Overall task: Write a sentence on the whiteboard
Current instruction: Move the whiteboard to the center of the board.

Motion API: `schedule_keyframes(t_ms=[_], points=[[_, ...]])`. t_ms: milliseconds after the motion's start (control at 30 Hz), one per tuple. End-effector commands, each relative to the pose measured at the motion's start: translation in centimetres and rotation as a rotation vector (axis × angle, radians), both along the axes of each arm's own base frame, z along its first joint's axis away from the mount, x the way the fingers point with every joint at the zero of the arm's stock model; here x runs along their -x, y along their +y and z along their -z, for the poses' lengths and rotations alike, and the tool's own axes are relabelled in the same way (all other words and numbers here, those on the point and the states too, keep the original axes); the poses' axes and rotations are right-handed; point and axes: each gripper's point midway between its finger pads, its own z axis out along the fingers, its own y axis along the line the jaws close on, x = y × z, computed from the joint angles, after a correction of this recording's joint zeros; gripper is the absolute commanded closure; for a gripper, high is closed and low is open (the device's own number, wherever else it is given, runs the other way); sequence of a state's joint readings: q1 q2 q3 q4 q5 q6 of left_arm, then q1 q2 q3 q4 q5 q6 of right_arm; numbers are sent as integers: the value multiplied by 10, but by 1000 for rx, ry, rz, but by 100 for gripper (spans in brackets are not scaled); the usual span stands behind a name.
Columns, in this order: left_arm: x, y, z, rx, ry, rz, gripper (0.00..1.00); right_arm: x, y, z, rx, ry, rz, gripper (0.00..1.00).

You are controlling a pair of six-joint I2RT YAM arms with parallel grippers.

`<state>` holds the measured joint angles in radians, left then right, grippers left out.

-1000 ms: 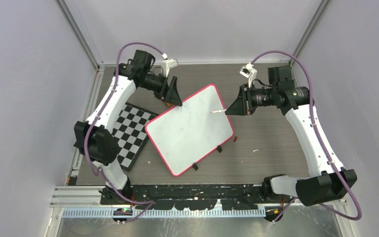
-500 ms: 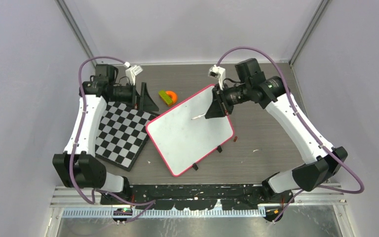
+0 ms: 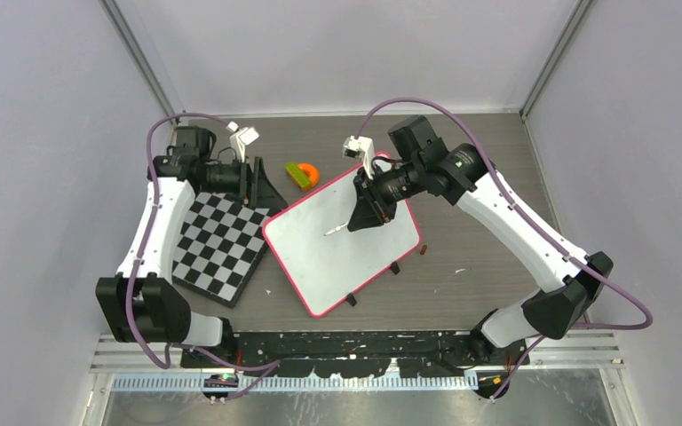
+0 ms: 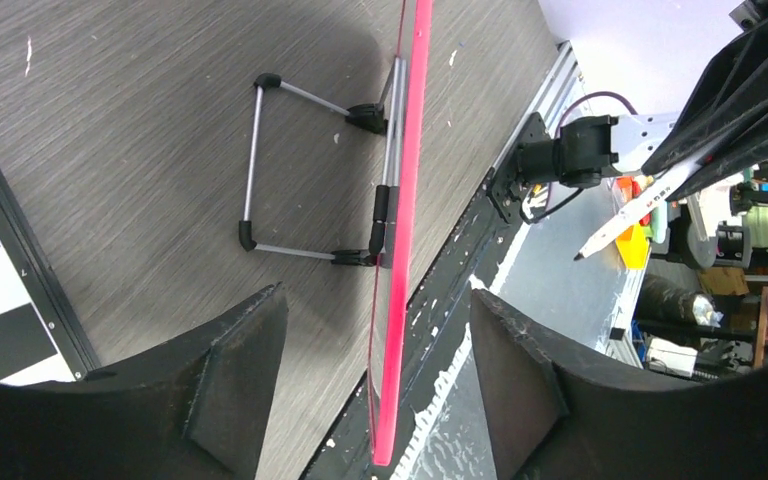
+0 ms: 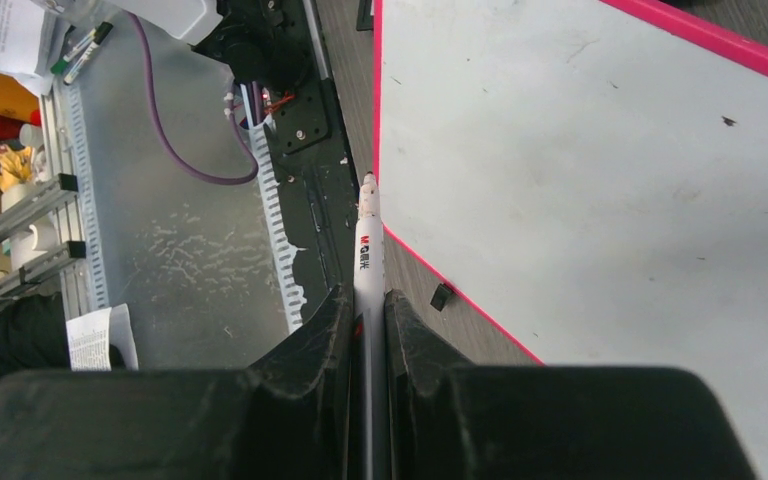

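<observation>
**Unbraced board could slide under the pen**

The whiteboard (image 3: 355, 257), mid-frame, leans on a wire stand (image 4: 252, 160) with nothing steadying it. The left gripper (image 3: 265, 185), spread and empty, hangs by its upper-left edge, at the corner of the checkerboard (image 3: 218, 244). The right gripper (image 3: 361, 216) pinches a marker (image 3: 338, 228) over the board's middle. A hard press could shove or tip the board and smear the strokes. No lettering shows yet.

Count: one whiteboard, one checkerboard, two grippers, one orange-and-green block (image 3: 302, 174), one marker, two clip feet (image 3: 394, 267).
</observation>
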<state>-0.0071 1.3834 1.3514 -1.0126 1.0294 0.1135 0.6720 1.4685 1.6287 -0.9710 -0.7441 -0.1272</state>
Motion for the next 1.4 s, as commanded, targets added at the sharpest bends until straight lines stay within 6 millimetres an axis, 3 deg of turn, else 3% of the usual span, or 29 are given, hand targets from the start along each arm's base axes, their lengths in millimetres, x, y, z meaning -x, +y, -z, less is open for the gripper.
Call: schedule_keyframes(t_ms=[0, 367, 600, 667, 733, 800, 900, 1033, 1200, 1367], points=[[-8, -5, -12, 53, -46, 45, 36, -3, 11, -23, -61, -60, -7, 100], [-18, -16, -7, 33, -44, 94, 66, 9, 13, -19, -78, -53, -35, 100], [-30, -19, -6, 25, -47, 101, 76, 8, 18, -22, -75, -73, -38, 100], [-30, -20, -10, 31, -37, 107, 68, 4, 19, -22, -66, -80, -27, 100], [-27, -22, -17, 53, -35, 117, 47, 3, 18, -24, -64, -91, -25, 100], [-25, -23, -22, 64, -45, 100, 34, 3, 16, -26, -61, -102, -22, 100], [-24, -27, -22, 51, -60, 77, 29, 3, 12, -26, -54, -126, -9, 100], [-16, -42, -6, -19, -36, 127, 30, 3, 10, -25, -48, -127, -2, 100], [-12, -56, 12, -93, -26, 190, 38, 6, 7, -26, -43, -131, -6, 100], [-10, -67, 18, -101, -9, 257, 68, 11, 3, -24, -38, -133, -19, 100]])
